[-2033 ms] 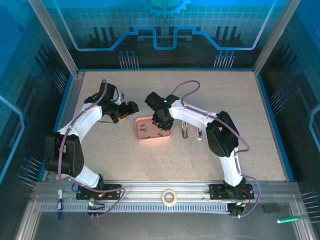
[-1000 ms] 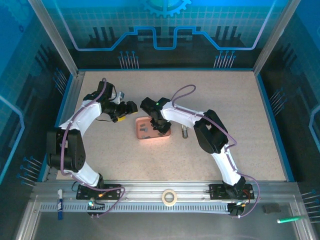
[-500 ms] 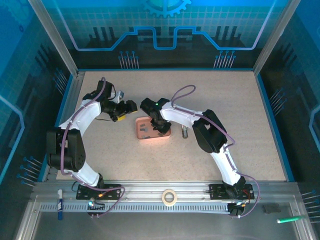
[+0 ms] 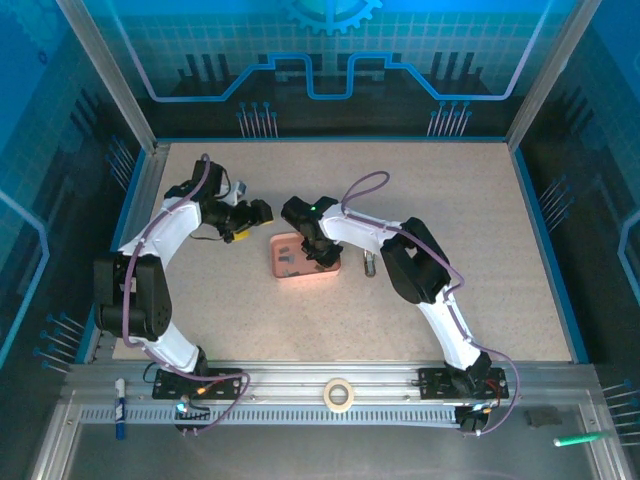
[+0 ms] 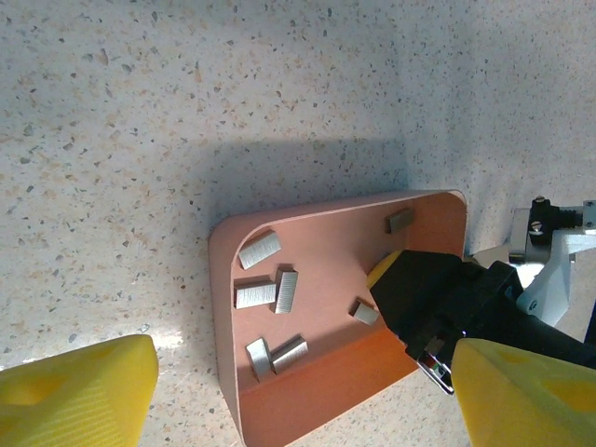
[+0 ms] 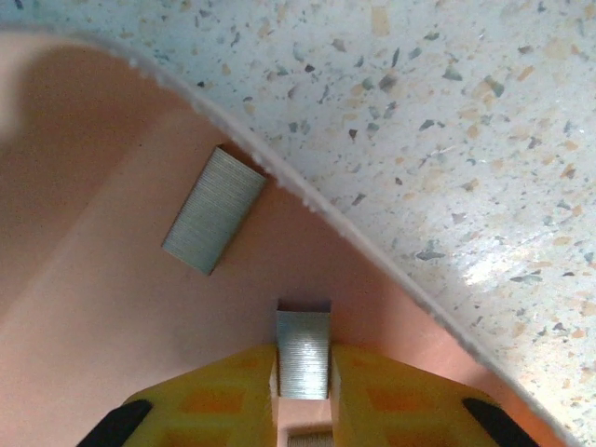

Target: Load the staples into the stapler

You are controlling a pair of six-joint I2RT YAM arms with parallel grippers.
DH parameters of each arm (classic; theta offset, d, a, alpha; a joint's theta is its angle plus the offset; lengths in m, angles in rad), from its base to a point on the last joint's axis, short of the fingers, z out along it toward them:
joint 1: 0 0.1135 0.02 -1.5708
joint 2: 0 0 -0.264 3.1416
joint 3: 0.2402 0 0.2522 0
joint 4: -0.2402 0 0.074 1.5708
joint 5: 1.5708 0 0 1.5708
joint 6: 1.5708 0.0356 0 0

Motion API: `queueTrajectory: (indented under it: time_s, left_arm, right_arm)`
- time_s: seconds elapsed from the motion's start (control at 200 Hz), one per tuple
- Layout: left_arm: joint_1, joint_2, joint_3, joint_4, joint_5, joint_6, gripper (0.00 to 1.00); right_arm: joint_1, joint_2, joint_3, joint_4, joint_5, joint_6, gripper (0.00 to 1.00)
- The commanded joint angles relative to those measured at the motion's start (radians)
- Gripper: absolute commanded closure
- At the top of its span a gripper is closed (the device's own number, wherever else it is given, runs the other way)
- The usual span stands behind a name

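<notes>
Down in pink plastic tray (image 6: 93, 279), clamps right gripper (image 6: 304, 382) on tiny grey metal staple strip (image 6: 304, 340); holds left gripper (image 5: 298, 396) apart. Likely light, brittle: pinch sides gently.

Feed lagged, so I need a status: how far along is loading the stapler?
Done: the right fingers are around one staple strip inside the pink tray. In hand: closing on it to lift it out, likely. Remaining: carry it to the stapler beside the tray and load it; I cannot tell whether it is open. The left fingers hang open, idle.
</notes>
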Motion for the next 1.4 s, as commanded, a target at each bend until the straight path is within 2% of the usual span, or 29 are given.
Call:
queueTrajectory:
  time_s: [0.0,0.475,0.815,1.091,1.391]
  left_arm:
    - [0.015,0.011,0.023,-0.023,0.027,0.006,0.17]
    - [0.017,0.012,0.018,-0.013,0.039,-0.006,0.17]
    - [0.017,-0.025,-0.001,0.008,0.063,-0.023,0.17]
    - [0.014,-0.095,-0.052,0.054,0.093,-0.048,0.17]
    - [0.001,-0.167,-0.121,0.087,0.102,-0.045,0.17]
  right_arm:
    - [-0.013,0.033,0.018,-0.017,0.0,-0.013,0.79]
    - [0.023,-0.035,0.115,-0.078,0.03,-0.192,0.81]
    - [0.055,-0.162,0.065,-0.119,0.034,-0.324,0.81]
    - [0.066,-0.37,-0.174,-0.042,-0.023,-0.437,0.8]
    - [0.135,-0.571,-0.521,-0.04,-0.094,-0.444,0.8]
